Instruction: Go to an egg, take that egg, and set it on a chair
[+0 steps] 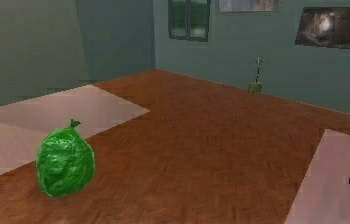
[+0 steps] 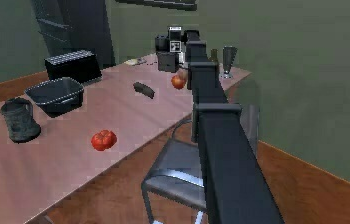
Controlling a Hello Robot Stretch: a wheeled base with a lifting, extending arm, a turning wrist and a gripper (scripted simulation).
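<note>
Arm side view, nearest first: a dark square arm [image 2: 228, 165] rising from the bottom edge, passing above a grey metal chair [image 2: 168, 175] drawn up to a pinkish table [image 2: 53, 168].

On the table, near to far:
- a red tomato-like ball [image 2: 104, 139]
- a dark pot [image 2: 20, 120] at the left
- a black tray [image 2: 55, 95]
- a small dark flat thing [image 2: 143, 88]
- a reddish round fruit [image 2: 179, 81] just beside the arm
- a black toaster [image 2: 73, 65]

Near the table's far edge, a small pale blob [image 2: 133, 62], possibly the egg but too small to tell for sure. At the arm's far end, the gripper [image 2: 169, 52], with dark things standing on the table behind it. Impossible to tell how the jaws stand, or whether anything is held.

If an egg: light, smooth, rounded, brittle, likely to roll or slip. Best taken gently across its middle. Reddish fruit and dark flat thing near the reaching path; chair seat partly under the arm.

Forward view: a green tied bag [image 1: 66, 160] on wooden floor, a pale rug [image 1: 23, 125] behind it, a window [image 1: 190, 18] and a wall picture [image 1: 330, 27] far off.
</note>
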